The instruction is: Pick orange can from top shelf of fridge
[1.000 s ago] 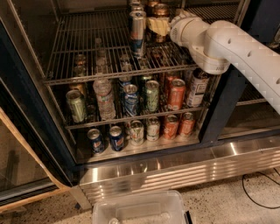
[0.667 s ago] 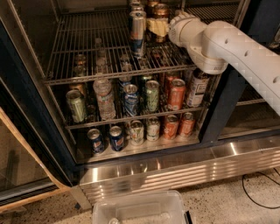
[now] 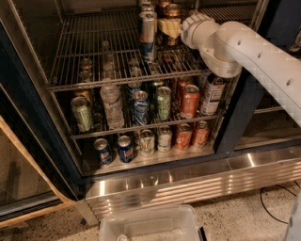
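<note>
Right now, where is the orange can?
Camera view: the orange can stands far back on the top shelf, right of the silver-and-blue can, the claw at it.

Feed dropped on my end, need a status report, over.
Tool at orange can, back of top shelf. Can upright. Tall silver-and-blue can close beside it, could crowd the pull-out.

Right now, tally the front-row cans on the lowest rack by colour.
Blue cans: 2
Pale silvery cans: 2
Orange-red cans: 2
Total: 6
The gripper is up at the orange can on the top shelf.
</note>
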Robot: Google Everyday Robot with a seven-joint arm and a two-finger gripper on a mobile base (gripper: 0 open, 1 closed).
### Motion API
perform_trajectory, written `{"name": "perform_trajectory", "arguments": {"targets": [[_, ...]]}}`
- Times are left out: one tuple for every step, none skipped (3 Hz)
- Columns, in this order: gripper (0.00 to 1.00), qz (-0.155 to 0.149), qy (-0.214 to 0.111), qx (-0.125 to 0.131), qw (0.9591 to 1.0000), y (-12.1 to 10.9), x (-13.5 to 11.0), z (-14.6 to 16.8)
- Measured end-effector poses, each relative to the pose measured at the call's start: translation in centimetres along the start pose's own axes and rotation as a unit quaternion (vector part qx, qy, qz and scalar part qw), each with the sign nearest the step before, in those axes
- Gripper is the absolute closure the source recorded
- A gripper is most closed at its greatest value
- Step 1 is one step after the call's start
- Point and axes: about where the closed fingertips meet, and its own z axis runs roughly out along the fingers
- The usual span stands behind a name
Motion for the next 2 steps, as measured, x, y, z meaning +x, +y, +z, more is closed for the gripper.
{"name": "perform_trajectory", "arguments": {"targets": [[0.27, -0.001, -0.002, 0.005, 1.0000, -0.37, -0.17, 0.36], [0.26, -0.004, -0.002, 0.010, 0.9999, -0.70, -0.23, 0.73]]}}
